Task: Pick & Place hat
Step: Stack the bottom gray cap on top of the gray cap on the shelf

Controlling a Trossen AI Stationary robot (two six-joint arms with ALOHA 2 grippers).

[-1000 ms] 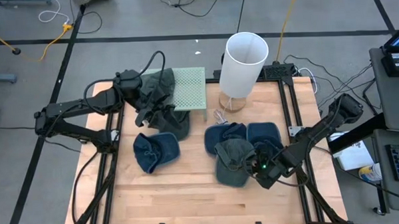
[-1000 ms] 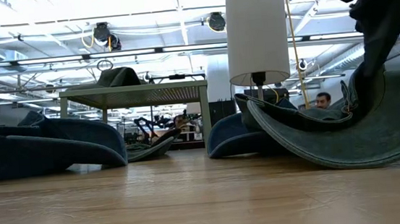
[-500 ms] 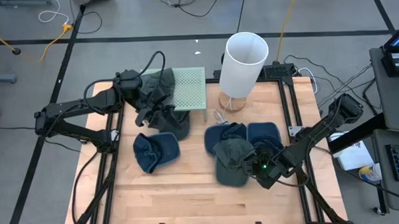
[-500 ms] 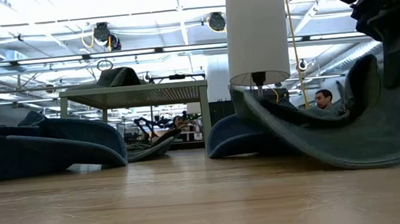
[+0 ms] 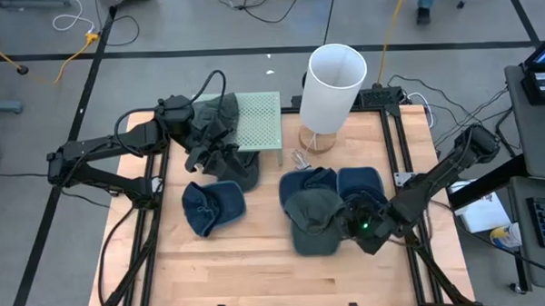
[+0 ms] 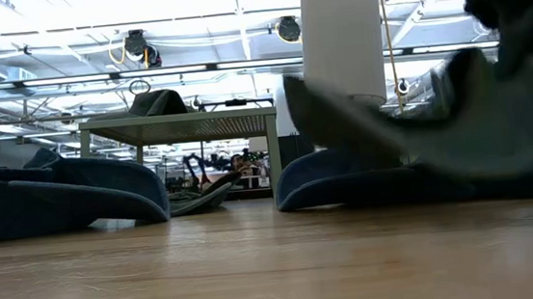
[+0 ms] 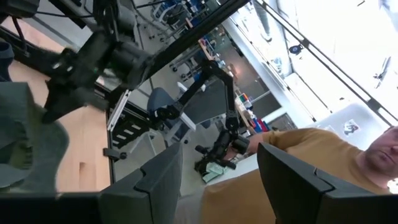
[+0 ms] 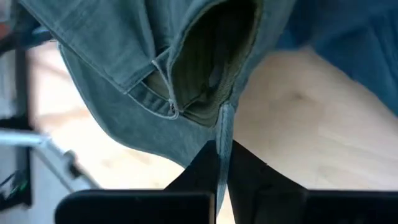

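Observation:
A grey-green hat (image 5: 311, 220) hangs near the table's right front; my right gripper (image 5: 359, 225) is shut on it. In the low view this hat (image 6: 420, 131) is blurred and above the table top. Two blue hats (image 5: 310, 182) (image 5: 360, 182) lie just behind it. Another blue hat (image 5: 213, 208) lies left of centre. My left gripper (image 5: 209, 146) stays open and level beside the small green table (image 5: 258, 120), above a dark grey-green hat (image 5: 235, 166). A further grey-green hat (image 5: 218, 109) lies on that table's left part. My right gripper pinches a thin edge of the hat's rim (image 8: 222, 127) between its two fingers (image 8: 202, 165), slanting down from the table's right side. The hat's hollow inside (image 8: 211, 68) faces the wrist camera. The hat hangs lifted, with its far part (image 6: 316, 102) tilted up.
A tall white cylinder (image 5: 334, 85) on a round wooden base stands at the back, right of the green table. Dark frame rails (image 5: 398, 158) run along the table's sides. Bare wood (image 5: 258, 272) spreads along the near edge. In the left wrist view a person in yellow (image 7: 323, 155) shows beyond the table.
My right gripper has risen and rolled a little, taking the grey-green hat with it. The hat's right side came up first, then the whole hat left the table and swung slightly toward the table's left.

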